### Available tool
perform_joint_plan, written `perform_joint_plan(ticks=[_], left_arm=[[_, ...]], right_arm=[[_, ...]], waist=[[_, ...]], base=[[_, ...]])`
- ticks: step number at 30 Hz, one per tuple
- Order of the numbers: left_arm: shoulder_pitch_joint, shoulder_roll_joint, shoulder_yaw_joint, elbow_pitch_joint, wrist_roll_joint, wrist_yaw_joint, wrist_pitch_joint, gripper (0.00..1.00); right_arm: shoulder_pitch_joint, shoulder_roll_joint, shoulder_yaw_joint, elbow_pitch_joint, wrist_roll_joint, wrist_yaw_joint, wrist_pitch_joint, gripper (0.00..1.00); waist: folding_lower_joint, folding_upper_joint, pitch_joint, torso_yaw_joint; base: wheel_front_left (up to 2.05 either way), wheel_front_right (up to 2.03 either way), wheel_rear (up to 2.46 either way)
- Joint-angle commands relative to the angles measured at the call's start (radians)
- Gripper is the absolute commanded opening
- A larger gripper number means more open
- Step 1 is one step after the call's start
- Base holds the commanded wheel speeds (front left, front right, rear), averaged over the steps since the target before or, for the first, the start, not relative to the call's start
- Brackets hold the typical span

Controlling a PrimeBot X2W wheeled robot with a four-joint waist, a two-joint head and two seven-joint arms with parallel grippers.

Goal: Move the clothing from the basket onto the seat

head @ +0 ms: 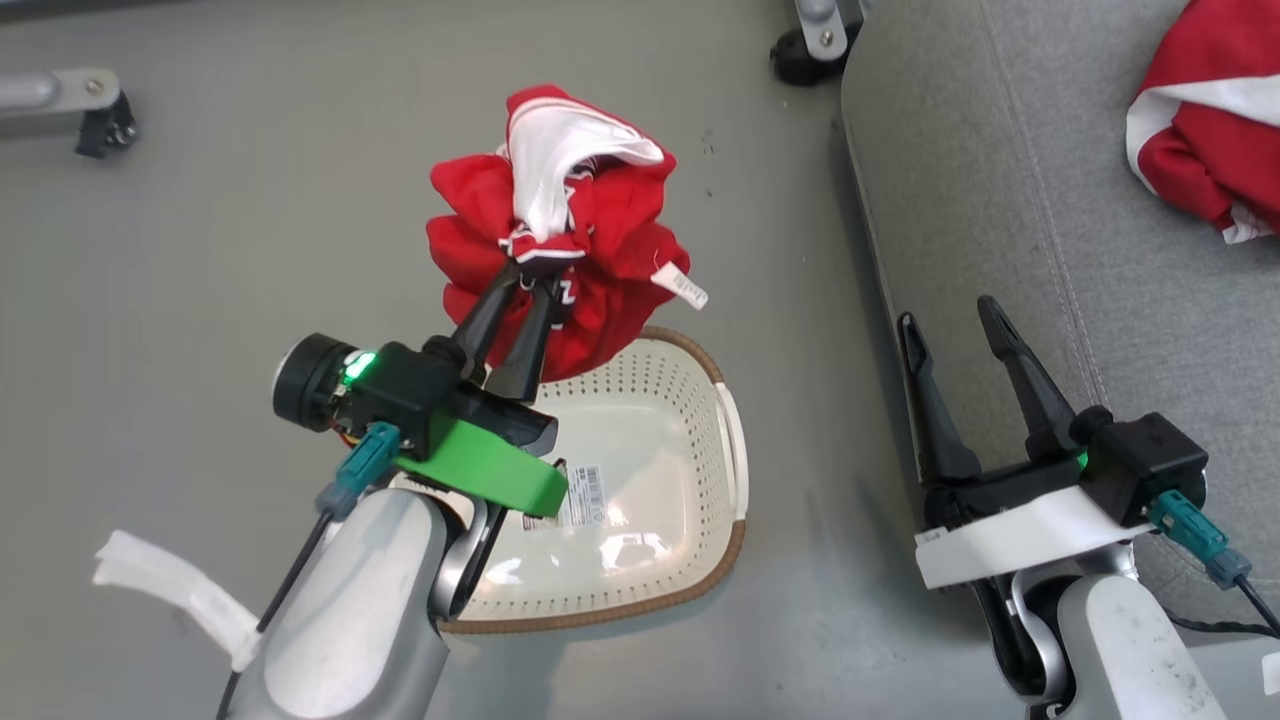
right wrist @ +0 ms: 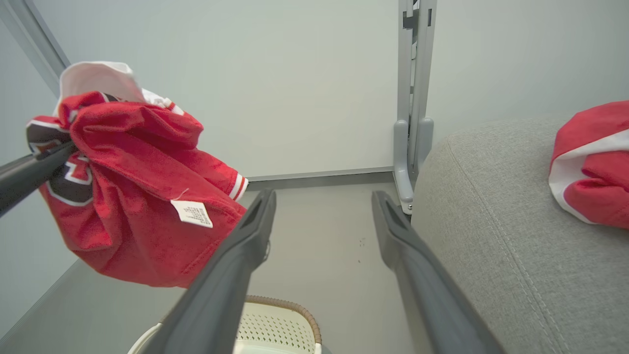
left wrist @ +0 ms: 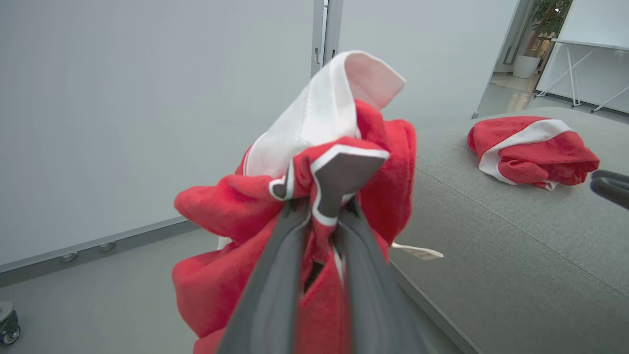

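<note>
Over the far end of the basket (head: 736,440), one red garment (head: 610,240) hangs bunched from the left gripper (head: 532,277), jaws pinched narrow on its gathered trim. Judged soft, light, limp; liable to swing and drape. Second garment (head: 1205,150) lies on the seat (head: 1000,220). Right gripper (head: 945,312) jaws wide, empty.

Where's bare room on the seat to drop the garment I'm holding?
The seat is bare from its edge beside the right gripper across to the other garment, which crowds the head view's upper right corner. Left gripper grips the held garment, off the seat.
</note>
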State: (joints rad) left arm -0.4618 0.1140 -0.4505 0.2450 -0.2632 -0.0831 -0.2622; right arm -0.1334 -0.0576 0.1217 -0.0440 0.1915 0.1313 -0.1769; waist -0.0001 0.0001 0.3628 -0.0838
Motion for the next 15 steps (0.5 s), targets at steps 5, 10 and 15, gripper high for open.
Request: perform_joint_plan(ticks=[5, 10, 15], left_arm=[[0.061, -0.013, 0.046, -0.138, 0.003, -0.002, -0.003, 0.00], [0.113, -0.020, 0.075, -0.246, 0.020, -0.009, -0.003, 0.00], [0.177, -0.019, 0.088, -0.316, 0.033, -0.013, -0.003, 0.00]], right_arm=[[0.041, -0.007, 0.003, -0.009, 0.000, -0.001, 0.022, 1.00], [0.073, -0.008, 0.008, -0.014, -0.007, -0.001, 0.041, 1.00], [0.103, -0.008, 0.014, -0.024, -0.010, -0.001, 0.059, 1.00]], waist=[[0.0001, -0.0001, -0.090, 0.022], [0.0001, -0.0001, -0.137, 0.019], [0.0001, -0.0001, -0.184, 0.018]], base=[[0.00, 0.00, 0.00], [0.00, 0.00, 0.00], [0.00, 0.00, 0.00]])
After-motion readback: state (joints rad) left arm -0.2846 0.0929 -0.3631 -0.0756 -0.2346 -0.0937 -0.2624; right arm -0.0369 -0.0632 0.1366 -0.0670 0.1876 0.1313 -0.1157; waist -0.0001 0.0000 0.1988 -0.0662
